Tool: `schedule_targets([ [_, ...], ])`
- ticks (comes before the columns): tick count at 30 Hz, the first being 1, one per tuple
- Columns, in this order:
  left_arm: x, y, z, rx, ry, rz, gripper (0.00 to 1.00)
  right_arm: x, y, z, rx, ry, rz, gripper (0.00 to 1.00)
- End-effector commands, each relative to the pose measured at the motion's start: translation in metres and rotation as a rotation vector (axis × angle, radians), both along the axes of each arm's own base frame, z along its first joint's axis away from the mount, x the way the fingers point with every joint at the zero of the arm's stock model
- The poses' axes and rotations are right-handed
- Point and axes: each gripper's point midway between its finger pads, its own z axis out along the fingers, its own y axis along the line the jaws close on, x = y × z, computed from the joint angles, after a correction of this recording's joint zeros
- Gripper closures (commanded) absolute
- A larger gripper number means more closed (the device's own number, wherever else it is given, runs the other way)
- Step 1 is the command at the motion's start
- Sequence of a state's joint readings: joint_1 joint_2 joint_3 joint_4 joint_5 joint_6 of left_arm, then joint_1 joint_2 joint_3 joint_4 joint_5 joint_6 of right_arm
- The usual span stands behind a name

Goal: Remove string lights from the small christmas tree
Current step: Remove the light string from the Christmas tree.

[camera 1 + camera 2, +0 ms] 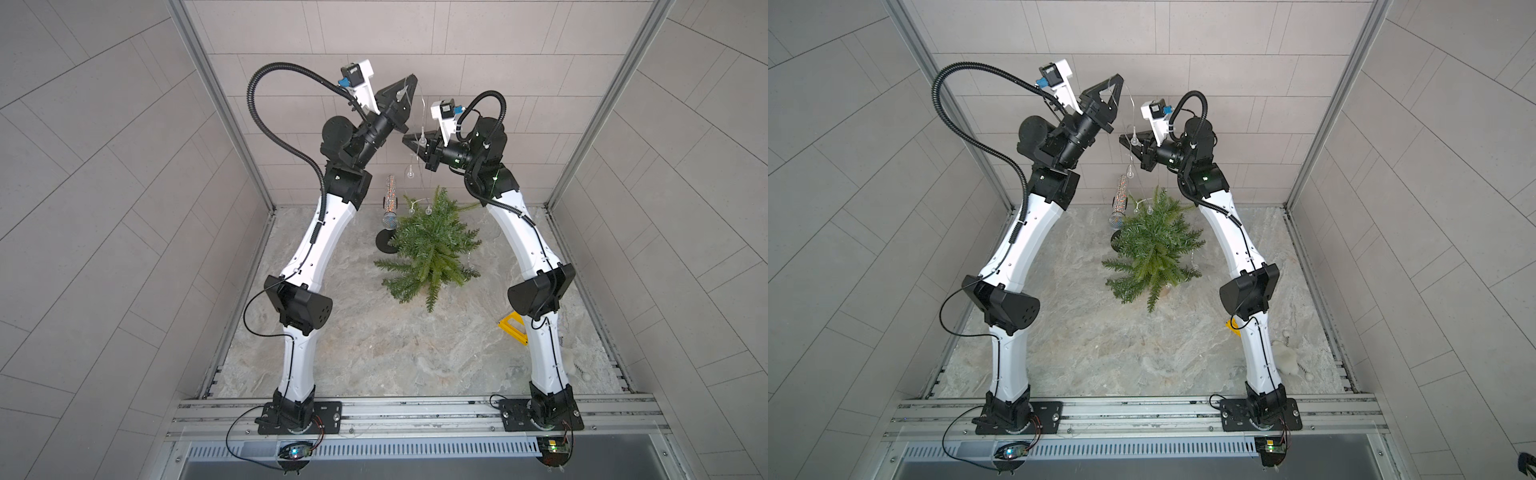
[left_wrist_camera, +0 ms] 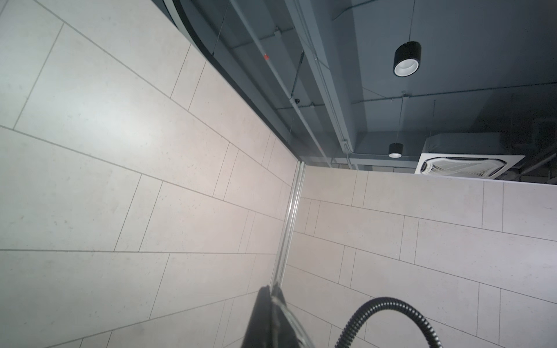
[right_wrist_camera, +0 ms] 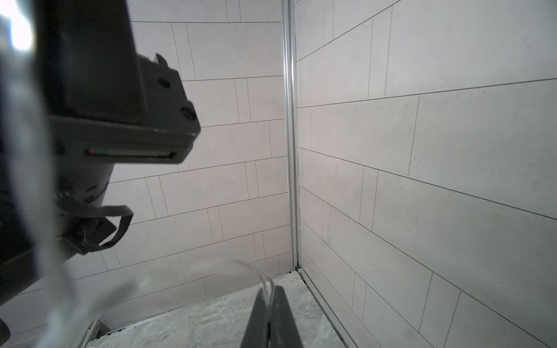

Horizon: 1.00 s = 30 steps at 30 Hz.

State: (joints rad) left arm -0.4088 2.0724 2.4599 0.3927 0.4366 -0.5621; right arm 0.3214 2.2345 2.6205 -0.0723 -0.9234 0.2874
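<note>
Pale tiled walls box in a marbled grey worktop (image 1: 374,340), seen from above in both top views. Toward 12 o'clock on it stands the small green tree (image 1: 432,249) (image 1: 1152,249). A glittery microphone (image 1: 390,199) on a black stand sits just beside the tree at its 11 o'clock. Well apart, at the tree's 4 o'clock, a yellow object (image 1: 513,326) shows partly behind the right arm. Both arms reach high over the tree's 12 o'clock side. The left hand (image 1: 409,79) is pressed together, pinching the string lights (image 1: 409,172); its wrist view shows a clear strand coming out between the closed fingertips (image 2: 262,301). From there the wire arcs over and drops to the right hand (image 1: 405,139) (image 3: 269,290), at 6 o'clock of the left one, likewise pressed together on the strand. Below it the wire hangs with a bulb and runs down to the tree's far branches, where more bulbs lie.
</note>
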Motion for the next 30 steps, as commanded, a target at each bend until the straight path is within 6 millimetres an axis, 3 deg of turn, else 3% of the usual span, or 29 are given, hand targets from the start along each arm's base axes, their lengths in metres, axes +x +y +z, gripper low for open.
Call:
schedule_targets([
  [1,-0.029,0.013,0.023,0.001,-0.079,0.016,0.96,-0.005,-0.02,0.034,0.018,-0.097,-0.1,1.0],
  [10,-0.017,0.025,0.01,0.005,-0.019,0.056,0.95,0.005,-0.068,0.062,0.0,-0.165,-0.349,1.0],
  [19,-0.012,0.041,0.025,-0.008,0.014,0.106,0.96,0.004,-0.119,0.09,-0.025,-0.216,-0.595,1.0],
  [30,-0.011,0.031,0.024,0.008,0.031,0.038,1.0,-0.003,-0.155,0.082,-0.215,-0.244,-0.767,1.0],
])
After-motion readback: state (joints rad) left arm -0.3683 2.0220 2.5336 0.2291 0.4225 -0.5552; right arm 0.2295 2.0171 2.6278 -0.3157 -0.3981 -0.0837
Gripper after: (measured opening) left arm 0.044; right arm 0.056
